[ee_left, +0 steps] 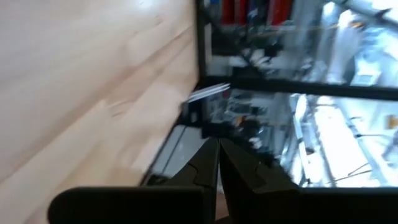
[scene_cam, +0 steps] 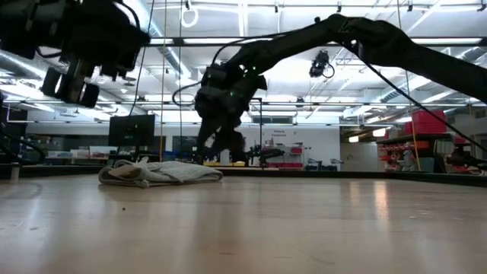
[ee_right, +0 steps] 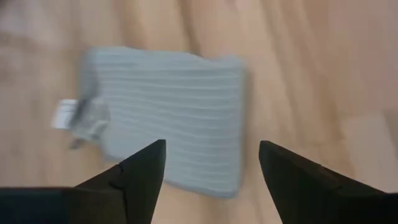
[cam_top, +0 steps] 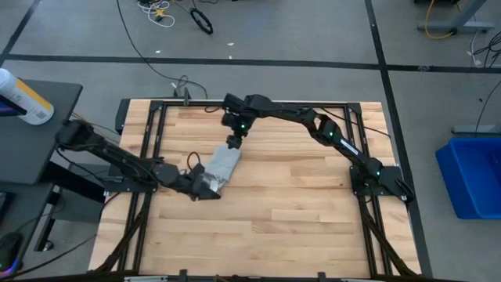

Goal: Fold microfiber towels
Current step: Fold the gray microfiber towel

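Note:
The microfiber towel [cam_top: 222, 166] lies folded into a small light grey-blue ribbed rectangle left of the table's middle, flat on the wood [scene_cam: 161, 173]. Its white tag [ee_right: 64, 114] sticks out at one corner. My right gripper [cam_top: 233, 143] hangs open just above the towel's far end, fingers slanting down, the towel [ee_right: 171, 127] spread below them. My left gripper [cam_top: 205, 188] is shut and empty beside the towel's near left end, raised off the table [scene_cam: 74, 80]. In the left wrist view its shut fingers [ee_left: 217, 163] point roughly level across bare wood.
A black frame [cam_top: 149, 133] runs round the wooden table top. A side table with a white bottle [cam_top: 23, 98] stands off the left edge and a blue bin [cam_top: 470, 176] off the right. The table's near and right parts are bare wood [cam_top: 297, 211].

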`<action>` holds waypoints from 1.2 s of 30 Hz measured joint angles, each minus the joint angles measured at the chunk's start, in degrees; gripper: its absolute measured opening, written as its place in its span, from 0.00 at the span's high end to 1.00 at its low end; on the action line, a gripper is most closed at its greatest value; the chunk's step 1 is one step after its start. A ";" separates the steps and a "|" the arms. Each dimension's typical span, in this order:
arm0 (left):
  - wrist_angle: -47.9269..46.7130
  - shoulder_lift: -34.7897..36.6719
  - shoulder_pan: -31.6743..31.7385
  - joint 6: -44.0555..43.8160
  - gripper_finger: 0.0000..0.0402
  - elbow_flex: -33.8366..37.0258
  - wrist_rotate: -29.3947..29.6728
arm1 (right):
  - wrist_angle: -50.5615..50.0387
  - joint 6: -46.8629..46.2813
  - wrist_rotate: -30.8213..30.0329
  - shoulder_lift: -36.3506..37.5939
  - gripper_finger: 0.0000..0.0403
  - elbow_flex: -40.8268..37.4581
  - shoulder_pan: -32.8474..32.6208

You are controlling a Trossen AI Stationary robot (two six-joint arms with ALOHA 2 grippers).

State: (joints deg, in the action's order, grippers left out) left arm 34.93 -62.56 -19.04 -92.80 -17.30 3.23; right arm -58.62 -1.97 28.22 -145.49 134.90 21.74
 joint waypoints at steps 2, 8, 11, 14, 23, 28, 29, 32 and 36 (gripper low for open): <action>0.32 1.99 -0.41 -0.29 0.95 0.00 2.51 | 1.00 -0.21 0.50 -0.05 0.33 0.23 0.01; 0.08 7.66 -0.84 -0.18 0.95 0.02 6.94 | 0.65 -0.62 0.54 -0.53 0.31 0.13 -0.28; 0.31 10.36 -0.84 -0.34 0.95 0.02 8.58 | -0.31 -1.90 1.01 -0.40 0.32 0.12 -0.60; 0.25 12.97 -0.84 -0.17 0.95 0.02 11.07 | -3.75 -3.70 3.32 -0.45 0.35 0.14 -1.21; 0.56 17.02 -0.78 3.83 0.96 0.02 13.57 | -17.69 -1.56 0.22 -4.91 0.42 0.32 -2.43; 0.70 17.13 -0.80 5.15 0.96 0.02 13.94 | -17.83 -0.60 -0.35 -4.12 0.40 0.09 -2.25; 0.71 17.13 -0.80 5.33 0.96 0.02 13.94 | -17.73 -0.54 -0.29 -3.90 0.39 0.04 -2.13; 0.71 17.13 -0.80 5.62 0.96 0.02 13.92 | -17.85 -1.23 -0.30 -2.85 0.36 -0.07 -1.91; 0.73 17.13 -0.82 5.62 0.96 0.02 13.93 | -15.68 0.70 -2.37 -0.55 0.36 0.01 -2.73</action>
State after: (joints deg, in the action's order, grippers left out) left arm 35.66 -45.43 -19.86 -87.18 -17.28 17.16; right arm -74.30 -1.27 25.85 -146.04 134.91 19.01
